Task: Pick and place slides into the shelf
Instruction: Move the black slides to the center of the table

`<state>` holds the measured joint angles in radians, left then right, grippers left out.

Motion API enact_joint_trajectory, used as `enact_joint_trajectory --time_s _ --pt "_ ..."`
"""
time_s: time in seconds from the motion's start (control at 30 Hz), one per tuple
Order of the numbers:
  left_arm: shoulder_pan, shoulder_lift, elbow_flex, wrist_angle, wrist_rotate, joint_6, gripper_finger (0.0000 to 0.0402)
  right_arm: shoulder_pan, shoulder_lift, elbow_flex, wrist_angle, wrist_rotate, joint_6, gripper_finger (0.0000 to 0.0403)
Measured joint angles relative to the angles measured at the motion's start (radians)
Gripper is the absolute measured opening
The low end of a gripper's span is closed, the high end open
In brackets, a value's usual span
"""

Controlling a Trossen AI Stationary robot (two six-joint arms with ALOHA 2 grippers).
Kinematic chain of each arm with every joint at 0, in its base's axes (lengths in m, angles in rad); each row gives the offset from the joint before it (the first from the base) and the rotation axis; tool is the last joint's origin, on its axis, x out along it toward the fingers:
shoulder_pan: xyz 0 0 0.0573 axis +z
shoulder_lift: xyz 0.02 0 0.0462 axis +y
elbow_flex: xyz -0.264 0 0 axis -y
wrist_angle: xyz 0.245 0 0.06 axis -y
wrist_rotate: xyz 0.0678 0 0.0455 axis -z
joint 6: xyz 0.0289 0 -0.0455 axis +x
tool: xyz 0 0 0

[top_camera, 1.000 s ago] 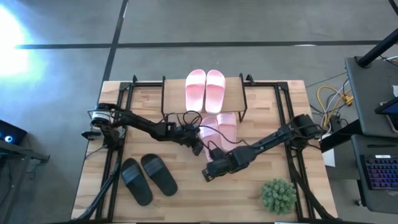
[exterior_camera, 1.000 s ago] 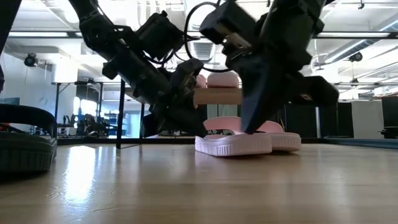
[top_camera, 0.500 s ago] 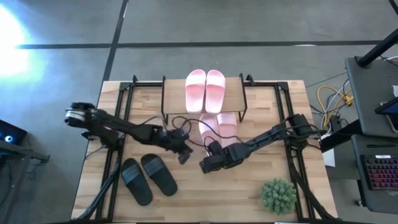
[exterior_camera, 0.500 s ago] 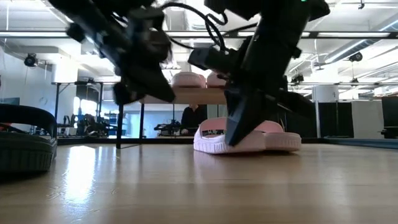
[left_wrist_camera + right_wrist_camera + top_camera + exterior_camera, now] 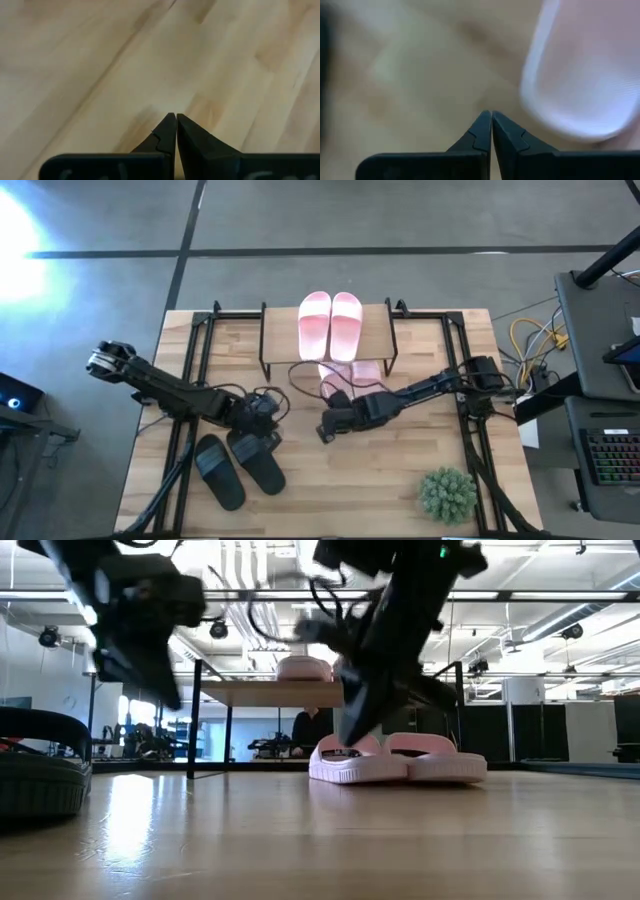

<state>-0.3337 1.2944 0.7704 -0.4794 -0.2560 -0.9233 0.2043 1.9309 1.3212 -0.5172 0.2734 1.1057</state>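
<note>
Two pink slides (image 5: 330,323) lie on the shelf's top board (image 5: 375,340). Two more pink slides (image 5: 352,372) (image 5: 395,758) rest on their soles on the table, partly under the shelf. Two black slides (image 5: 240,465) lie side by side near the table's near left part; one shows at the low view's edge (image 5: 40,775). My left gripper (image 5: 268,422) (image 5: 176,116) is shut and hangs over bare wood just beyond the black pair. My right gripper (image 5: 326,428) (image 5: 491,114) is shut, close beside a pink slide's rounded end (image 5: 575,75), with a gap showing between them.
A green plant ball (image 5: 447,493) sits at the table's near right corner. Black frame rails (image 5: 190,370) run along both table sides. Bare wood (image 5: 360,480) lies between the black slides and the plant. Cables (image 5: 535,340) and equipment stand right of the table.
My left gripper has drawn back from the pink slides toward the table's left and now hangs by the black slides. My right gripper has moved from the table's middle toward the far edge, closer to the pink pair.
</note>
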Motion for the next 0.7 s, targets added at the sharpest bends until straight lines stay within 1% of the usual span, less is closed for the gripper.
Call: enact_joint_trajectory --time_s 0.07,0.13,0.2,0.27,0.43,0.5,0.57,0.7 --pt "-0.021 -0.033 0.000 -0.071 0.011 -0.050 0.0000 0.012 -0.015 0.000 0.043 -0.058 -0.041 0.0008" --pt "-0.050 -0.073 0.000 -0.123 0.034 -0.094 0.0000 0.025 -0.026 0.000 0.069 -0.089 -0.071 0.0008" --pt "-0.088 -0.116 0.000 -0.167 0.039 -0.125 0.0000 0.039 -0.035 0.000 0.095 -0.092 -0.089 0.0008" --pt "-0.128 -0.154 0.000 -0.176 0.039 -0.136 0.0000 0.053 -0.040 0.006 0.092 -0.091 -0.107 0.0008" --pt "-0.259 -0.218 0.006 -0.192 0.010 -0.095 0.0000 0.088 -0.039 0.035 0.101 -0.091 -0.199 0.0008" --pt "-0.308 -0.231 0.021 -0.200 0.011 -0.109 0.0000 0.094 -0.039 0.042 0.104 -0.093 -0.224 0.0008" --pt "-0.343 -0.238 0.040 -0.238 0.013 -0.192 0.0000 0.097 -0.039 0.049 0.105 -0.093 -0.234 0.0008" --pt "-0.417 -0.231 0.078 -0.391 0.018 -0.425 0.0000 0.096 -0.038 0.049 0.109 -0.090 -0.235 0.0008"
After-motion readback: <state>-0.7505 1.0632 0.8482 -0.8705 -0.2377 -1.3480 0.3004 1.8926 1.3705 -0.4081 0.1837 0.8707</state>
